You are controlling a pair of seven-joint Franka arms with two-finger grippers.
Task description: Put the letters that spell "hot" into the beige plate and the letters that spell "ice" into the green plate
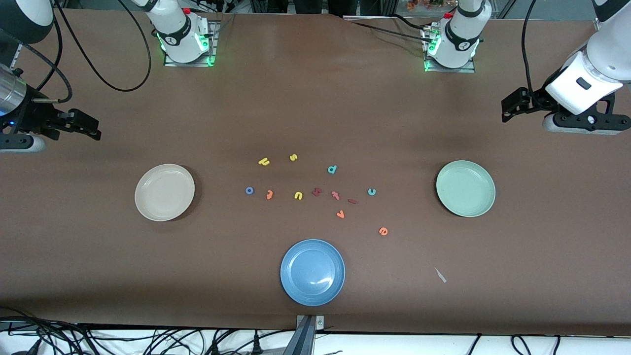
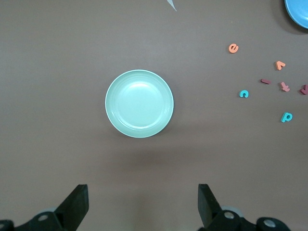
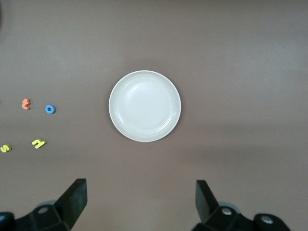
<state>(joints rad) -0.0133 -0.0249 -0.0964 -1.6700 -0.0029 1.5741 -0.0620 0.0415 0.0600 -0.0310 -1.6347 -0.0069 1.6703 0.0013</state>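
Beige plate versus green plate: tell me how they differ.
The beige plate is cream; the green plate is pale mint. The beige plate lies toward the right arm's end of the table, the green plate toward the left arm's end. Both are round, rimmed, alike in size, and hold no letters.

Brown tabletop (image 1: 315,98), wide and matte. Beige plate (image 1: 164,192) toward the right arm's end, green plate (image 1: 465,188) toward the left arm's end, blue plate (image 1: 312,272) between them and nearest the front camera. Scattered mid-table, all apart: yellow h (image 1: 263,161), yellow s (image 1: 293,157), teal d (image 1: 332,169), blue o (image 1: 249,190), orange t (image 1: 269,195), yellow u (image 1: 298,195), two reddish letters (image 1: 317,192), dark red i (image 1: 352,201), teal c (image 1: 371,192), orange v (image 1: 340,214), orange e (image 1: 383,230). Small pale scrap (image 1: 440,275) near the front edge.
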